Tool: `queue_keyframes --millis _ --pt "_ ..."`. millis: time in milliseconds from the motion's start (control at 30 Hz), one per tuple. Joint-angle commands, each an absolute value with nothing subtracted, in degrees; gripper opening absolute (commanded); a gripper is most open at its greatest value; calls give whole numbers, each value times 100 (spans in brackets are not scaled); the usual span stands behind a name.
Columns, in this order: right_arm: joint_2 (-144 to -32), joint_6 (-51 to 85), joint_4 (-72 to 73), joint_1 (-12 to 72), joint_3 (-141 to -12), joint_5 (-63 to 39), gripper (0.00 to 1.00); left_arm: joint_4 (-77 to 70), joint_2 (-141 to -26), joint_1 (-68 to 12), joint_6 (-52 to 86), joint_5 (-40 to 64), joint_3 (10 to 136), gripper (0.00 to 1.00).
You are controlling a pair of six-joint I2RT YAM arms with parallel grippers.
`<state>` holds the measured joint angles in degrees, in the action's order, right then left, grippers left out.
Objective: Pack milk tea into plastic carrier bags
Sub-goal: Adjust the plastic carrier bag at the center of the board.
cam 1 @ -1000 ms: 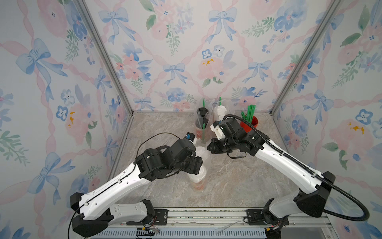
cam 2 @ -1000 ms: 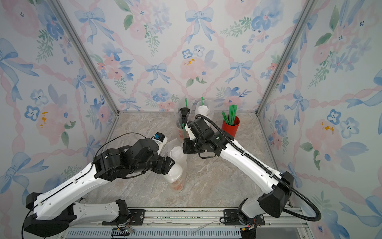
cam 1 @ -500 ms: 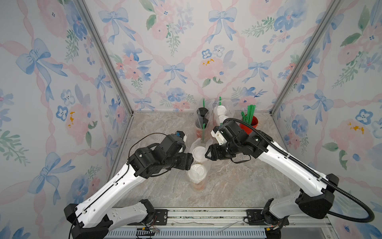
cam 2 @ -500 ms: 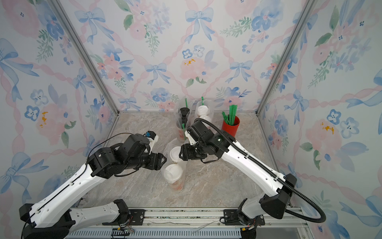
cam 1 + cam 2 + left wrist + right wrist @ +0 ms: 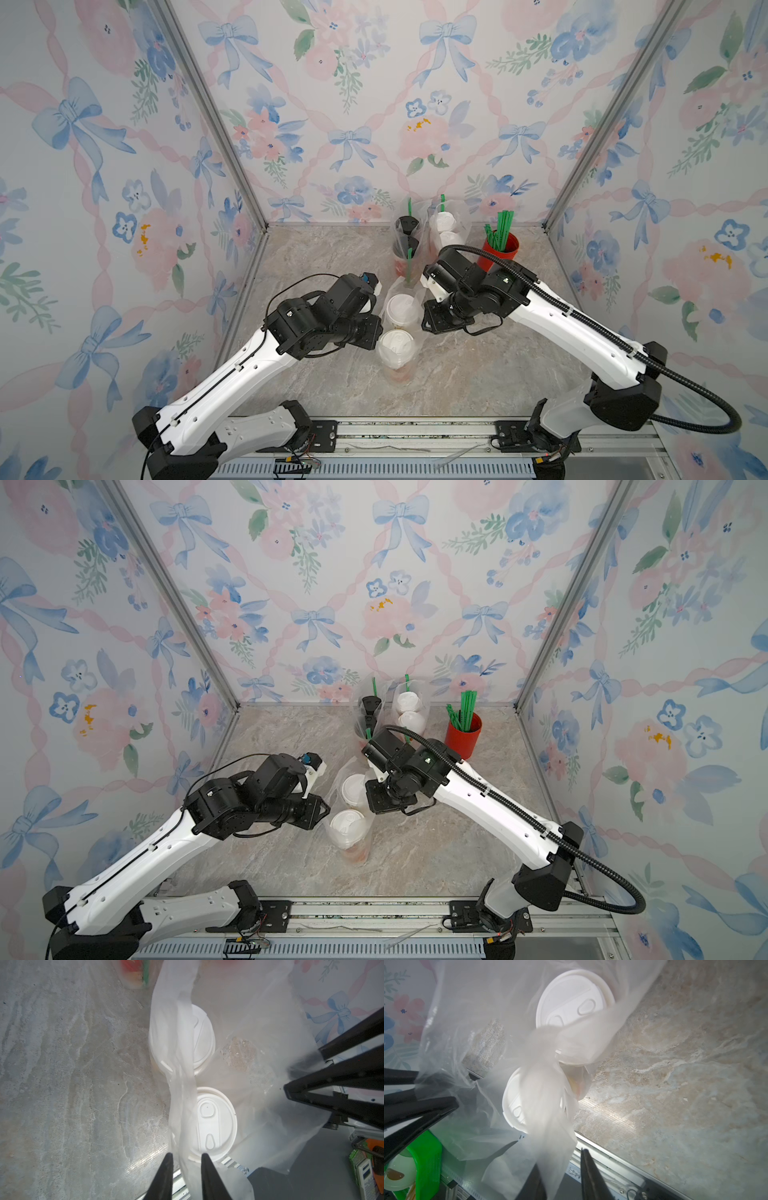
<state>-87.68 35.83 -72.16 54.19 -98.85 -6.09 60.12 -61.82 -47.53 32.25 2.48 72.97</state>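
The counter [image 5: 332,266] is boxed in by walls on three sides, and most of its bare room lies on your left half and toward the front rail. Two packed bags [image 5: 451,226] stand against the back wall with the red cup of straws [image 5: 500,253] just beside them, so that corner is tight for your right arm. The third bag [image 5: 259,1022] stands mid-counter between the arms. Two white-lidded cups of milk tea [image 5: 402,311] sit upright inside it, close together. That looks like the last pair packed, so gathering the handles is probably what remains.

Each arm comes in from its own side because a handle rises on each side of the cups. The left end effector [image 5: 187,1155] has its jaws narrowly apart with one handle strip [image 5: 182,1084] running between them. The right end effector [image 5: 560,1157] stands likewise around the other handle [image 5: 546,1105]. You cannot tell whether either truly pinches the film. If you lift, go straight up, since the lid rims could snag.
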Motion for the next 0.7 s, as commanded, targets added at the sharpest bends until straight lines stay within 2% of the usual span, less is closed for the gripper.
queue_keyframes --millis 0,100,200,467,667 --pt "-8754 3542 -7506 5476 -10103 -457 11 6056 -6141 -4714 3173 324 7396 15" --pt "-8754 3525 -7434 5463 -10150 -451 0 6023 -6096 -4708 3129 260 7517 6" --pt "-8751 3516 -7429 5475 -10320 -373 0 6000 -6062 -4702 3103 154 7683 0" --pt "-8747 3419 -7678 5484 -10872 -179 0 6010 -6094 -4702 3049 127 8012 0" --pt "-8711 3436 -7654 5492 -10699 -242 0 6011 -6143 -4704 2992 111 8006 0"
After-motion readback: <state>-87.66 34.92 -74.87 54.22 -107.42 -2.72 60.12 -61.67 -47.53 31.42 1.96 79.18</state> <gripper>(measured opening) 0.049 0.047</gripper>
